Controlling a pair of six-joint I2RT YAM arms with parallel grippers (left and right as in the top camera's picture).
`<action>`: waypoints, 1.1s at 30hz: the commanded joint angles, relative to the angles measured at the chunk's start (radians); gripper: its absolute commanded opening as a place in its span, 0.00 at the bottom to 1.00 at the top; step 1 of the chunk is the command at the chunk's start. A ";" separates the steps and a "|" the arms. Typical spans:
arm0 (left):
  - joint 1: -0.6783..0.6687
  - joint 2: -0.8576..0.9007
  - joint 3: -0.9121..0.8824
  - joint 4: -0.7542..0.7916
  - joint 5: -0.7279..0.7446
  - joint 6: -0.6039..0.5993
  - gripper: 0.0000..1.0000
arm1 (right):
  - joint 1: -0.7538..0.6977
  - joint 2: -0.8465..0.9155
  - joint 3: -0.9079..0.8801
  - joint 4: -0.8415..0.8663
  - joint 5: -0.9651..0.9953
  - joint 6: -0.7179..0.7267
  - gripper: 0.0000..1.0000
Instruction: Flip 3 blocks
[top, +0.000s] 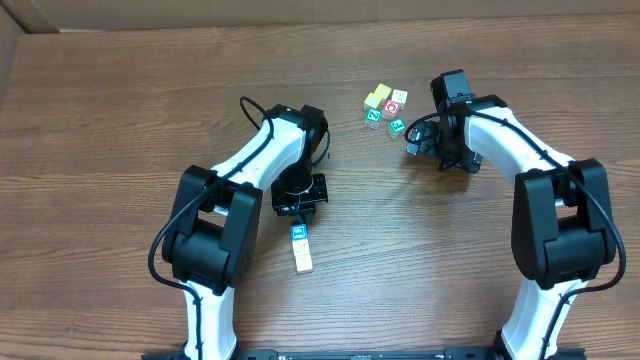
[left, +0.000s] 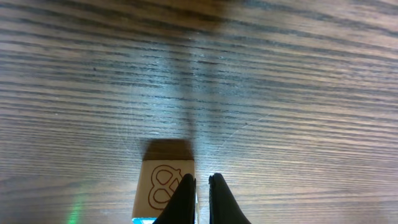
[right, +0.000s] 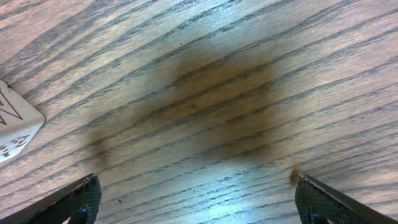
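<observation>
We see the three blocks lying end to end in a short row near the middle of the bench (top: 120, 120), a little to the left and towards the edge where the arms are mounted; the blue block (top: 298, 232) with its white mark is at the end nearest the left gripper (top: 299, 210), the cream-white block (top: 300, 247) sits in the middle, and the pale yellow block (top: 303, 263) is at the end closest to that edge.

The left gripper hangs just beyond the blue end of the row with its jaws pinched together and nothing between them; in the left wrist view its dark fingers (left: 219, 202) stand just to the right of a cream face bearing a brown looped mark (left: 163, 186); we cannot tell whether they touch it.

Towards the far edge and right of centre a loose cluster of other small cubes lies well apart from the row; among them we make out a red-marked cube (top: 391, 107) and two green-marked cubes (top: 373, 116).

The right gripper (top: 413, 140) sits just beside that cluster with its jaws spread wide and bare wood between them; in the right wrist view its fingertips (right: 81, 199) frame only the bench, and a pale cube corner (right: 15, 124) shows at the left edge, clear of the fingers.
</observation>
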 joint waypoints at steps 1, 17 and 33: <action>-0.006 0.014 -0.005 -0.003 0.019 -0.003 0.04 | -0.004 -0.005 -0.001 0.004 0.010 0.000 1.00; 0.038 0.010 0.060 0.019 -0.020 -0.014 0.04 | -0.004 -0.005 -0.001 0.004 0.010 0.000 1.00; 0.340 -0.278 0.238 -0.242 -0.203 0.000 0.04 | -0.004 -0.005 -0.001 0.045 -0.019 0.000 1.00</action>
